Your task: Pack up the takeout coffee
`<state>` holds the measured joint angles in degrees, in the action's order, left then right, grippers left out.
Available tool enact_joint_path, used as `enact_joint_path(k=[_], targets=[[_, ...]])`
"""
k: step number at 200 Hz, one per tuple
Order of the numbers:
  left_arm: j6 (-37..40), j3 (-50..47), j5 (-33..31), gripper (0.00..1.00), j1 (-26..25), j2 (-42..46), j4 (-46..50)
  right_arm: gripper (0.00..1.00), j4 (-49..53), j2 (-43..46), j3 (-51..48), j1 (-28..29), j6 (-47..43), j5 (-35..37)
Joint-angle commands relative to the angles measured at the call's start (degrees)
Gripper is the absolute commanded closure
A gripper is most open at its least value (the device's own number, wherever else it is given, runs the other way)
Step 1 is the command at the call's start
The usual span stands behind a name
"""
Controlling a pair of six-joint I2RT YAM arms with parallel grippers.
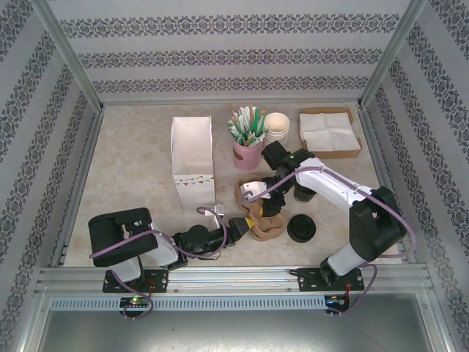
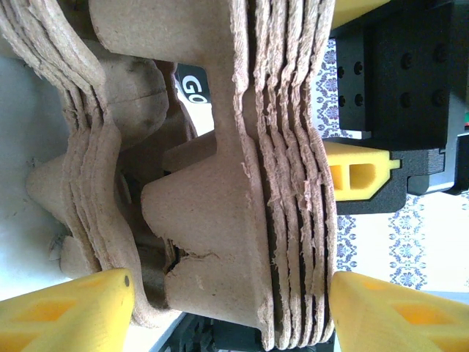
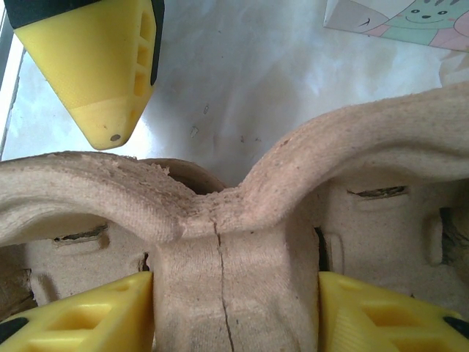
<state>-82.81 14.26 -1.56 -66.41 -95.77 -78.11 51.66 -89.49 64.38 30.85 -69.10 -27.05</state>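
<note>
Moulded-pulp cup carriers [image 2: 242, 220], nested in a stack, sit clasped between the left fingers [image 2: 66, 312], which span all the layered edges. The right fingers [image 3: 88, 315] are clenched on a cracked centre post from the far side. The left arm lies low along the counter [image 3: 242, 73]; the right arm arches over. Both arms are equally near, and the likely next step is peeling one carrier free.

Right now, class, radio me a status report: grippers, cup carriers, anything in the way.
Left gripper shut on carrier stack. Right gripper shut on same stack. Stack outside the paper bag. Black lid close beside it.
</note>
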Motion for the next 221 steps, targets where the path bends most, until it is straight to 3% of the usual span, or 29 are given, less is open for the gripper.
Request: enact_joint_path(k=[1,221], targets=[[-0.4,0.5,0.2,0.29,-0.9,-1.0,-3.6,0.44,1.5,1.4,0.1,-0.5,0.5,-3.9],[-0.9,-2.5,-4.0,0.29,-0.8,-5.8,-3.6,0.5,3.6,5.1,-0.4,-1.4,2.1,-9.1]])
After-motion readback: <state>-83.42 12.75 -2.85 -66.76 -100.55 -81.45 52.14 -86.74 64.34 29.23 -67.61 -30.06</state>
